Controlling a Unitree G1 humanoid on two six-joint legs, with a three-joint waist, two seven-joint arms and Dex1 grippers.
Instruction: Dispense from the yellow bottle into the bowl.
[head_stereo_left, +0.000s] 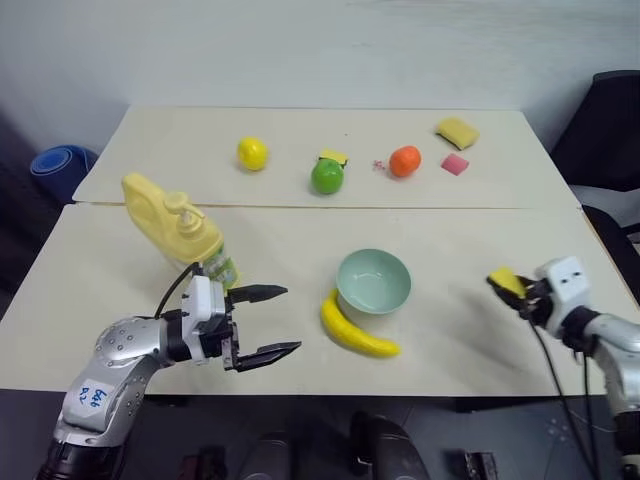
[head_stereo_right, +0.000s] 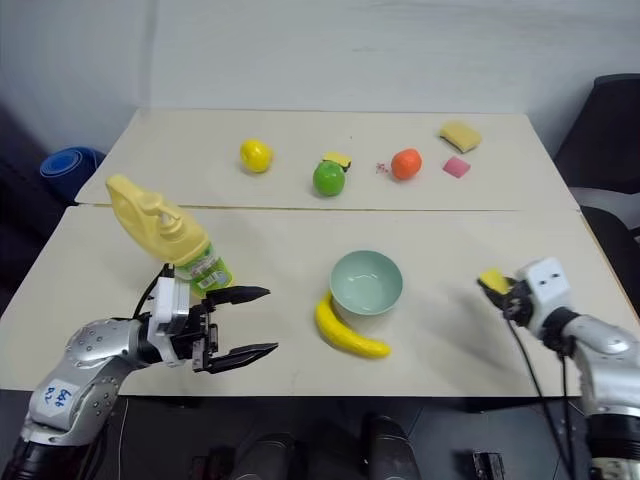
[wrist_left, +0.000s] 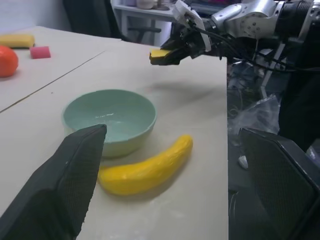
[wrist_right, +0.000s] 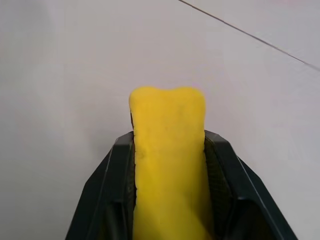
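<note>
Bowl mid-table; left claw gapes empty, right claw pinches yellow sponge.

My head pair looks forward and down over the counter. My left wrist camera sights level past the left end effector toward the bowl, shared with the head views. The right wrist camera sits close behind its pads.

My left arm is silver metal with a white sticker bearing blue handwriting. Its wrist is a white block trailing a black cable, ending in two black fingers. My right wrist is white too.
</note>
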